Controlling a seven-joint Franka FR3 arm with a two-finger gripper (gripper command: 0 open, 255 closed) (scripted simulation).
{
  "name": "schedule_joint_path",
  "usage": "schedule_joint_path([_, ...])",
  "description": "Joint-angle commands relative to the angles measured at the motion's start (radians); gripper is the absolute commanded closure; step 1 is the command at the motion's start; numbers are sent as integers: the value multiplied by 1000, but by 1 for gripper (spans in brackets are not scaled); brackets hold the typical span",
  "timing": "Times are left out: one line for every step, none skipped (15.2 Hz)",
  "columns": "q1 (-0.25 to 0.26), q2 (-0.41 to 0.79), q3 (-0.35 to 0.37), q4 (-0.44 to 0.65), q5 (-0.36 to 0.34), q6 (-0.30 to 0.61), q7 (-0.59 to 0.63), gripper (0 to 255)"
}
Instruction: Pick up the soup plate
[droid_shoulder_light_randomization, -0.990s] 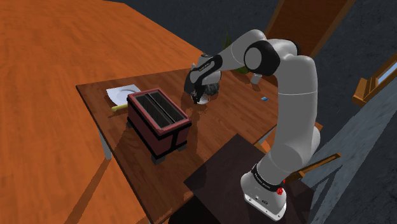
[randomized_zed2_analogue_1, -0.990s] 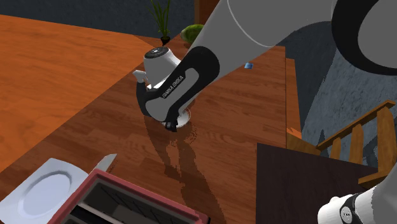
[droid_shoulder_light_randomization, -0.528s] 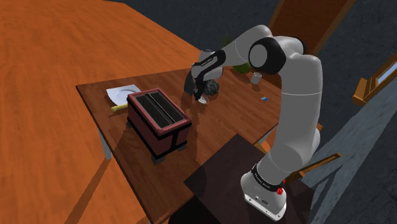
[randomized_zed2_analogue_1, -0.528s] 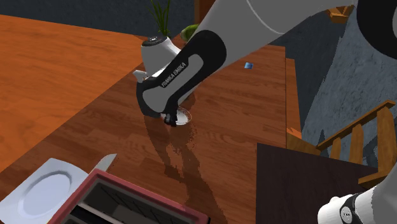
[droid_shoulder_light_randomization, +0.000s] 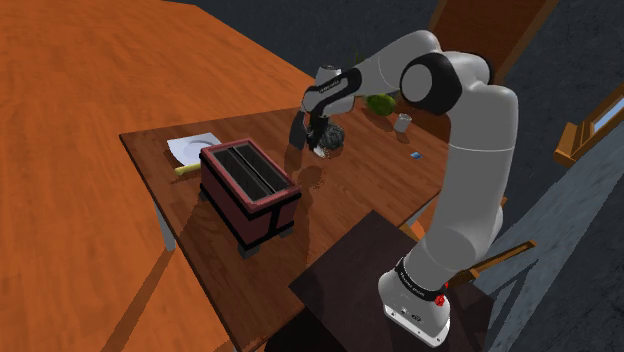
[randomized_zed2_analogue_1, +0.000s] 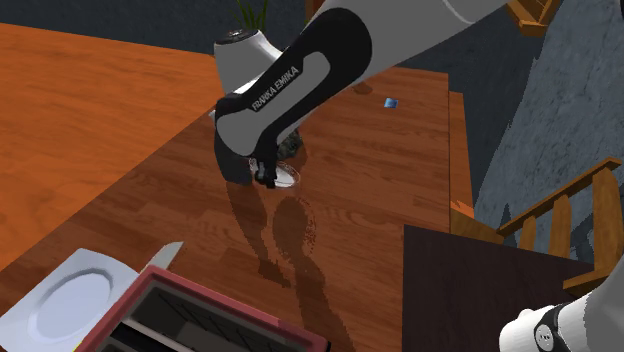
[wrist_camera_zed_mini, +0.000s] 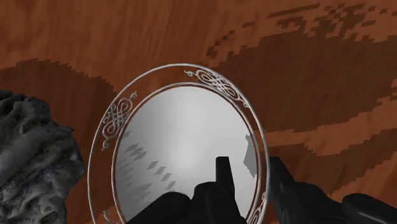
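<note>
Wooden table (droid_shoulder_light_randomization: 370, 190), dark walls behind. Shoulder view, upper centre: gripper (droid_shoulder_light_randomization: 317, 148) hangs beside a slotted dark-red box (droid_shoulder_light_randomization: 250, 185). Second exterior view, centre: soup plate (randomized_zed2_analogue_1: 287, 176) just under the hand, its shadow lower on the wood. Wrist view, lower right: fingers (wrist_camera_zed_mini: 222, 175) clamp the plate's ornate rim.

Soup plate (wrist_camera_zed_mini: 181, 153): smooth, glossy well with a silvery-grey sheen; the rim carries fine white scrollwork. Table (wrist_camera_zed_mini: 95, 38): reddish-brown wood, plank grain visible, polished finish. Gripper (wrist_camera_zed_mini: 249, 167): plain matt black. Arm (droid_shoulder_light_randomization: 480, 140): smooth white shell with a slight sheen, dark joints. Lump (wrist_camera_zed_mini: 32, 159) beside the soup plate: dark grey, rough and pitted, stone-like. Toaster (droid_shoulder_light_randomization: 248, 185): dull dark-red casing, black top; material not determinable. Square plate (randomized_zed2_analogue_1: 75, 300): white, smooth. Stand (droid_shoulder_light_randomization: 350, 270): dark, matt.
</note>
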Motion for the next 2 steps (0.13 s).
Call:
schedule_joint_path([1,-12,-2,0,-3,-12,1,255])
schedule_joint_path([1,-12,-2,0,-3,-12,1,255])
